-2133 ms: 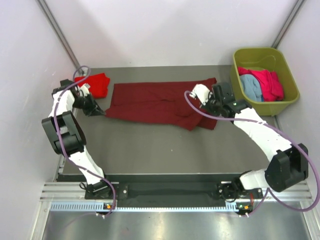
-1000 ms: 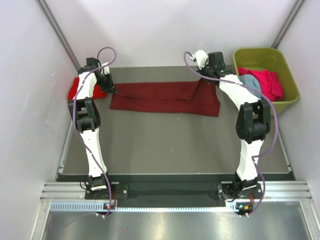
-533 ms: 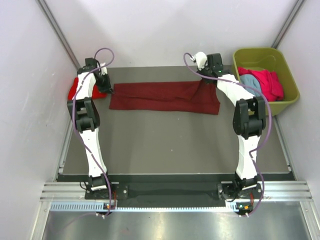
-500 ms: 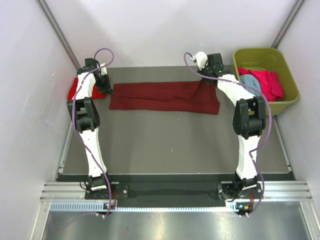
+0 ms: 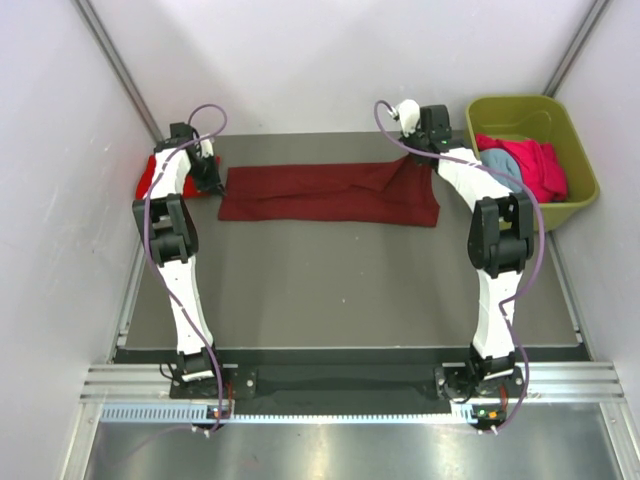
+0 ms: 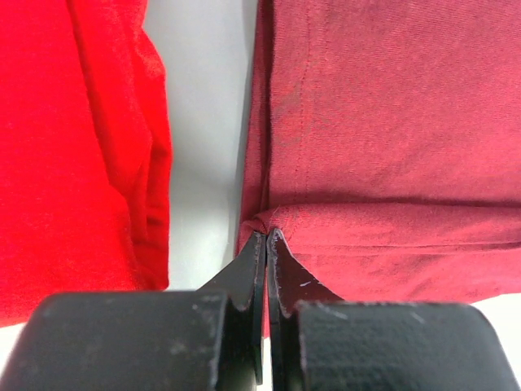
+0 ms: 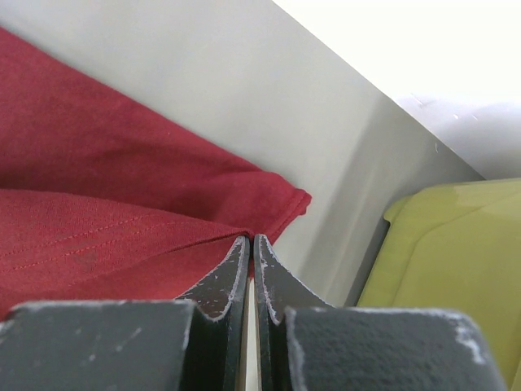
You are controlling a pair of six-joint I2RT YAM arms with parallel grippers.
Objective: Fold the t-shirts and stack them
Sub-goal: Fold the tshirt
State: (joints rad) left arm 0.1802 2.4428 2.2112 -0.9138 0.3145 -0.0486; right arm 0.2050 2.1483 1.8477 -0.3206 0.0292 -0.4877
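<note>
Here, the worktop [image 5: 330, 290] carried the dark maroon t-shirt [image 5: 320, 196], lying as a long strip across its far part, with the olive-green tub [image 5: 478, 108] at far right holding pink [image 5: 538, 166] and light blue [image 5: 500, 172] t-shirts. The bright red t-shirt [image 5: 154, 180] lay just beside the strip's left end. The left gripper [image 6: 266, 238] had its jaws pinched tight on the strip's left corner, the right gripper [image 7: 251, 241] likewise on its far right corner.

White arms [image 5: 187, 300], black joints [image 5: 166, 232], looping purple cables [image 5: 148, 222] — black, scuffed fingers [image 6: 244, 281].
</note>
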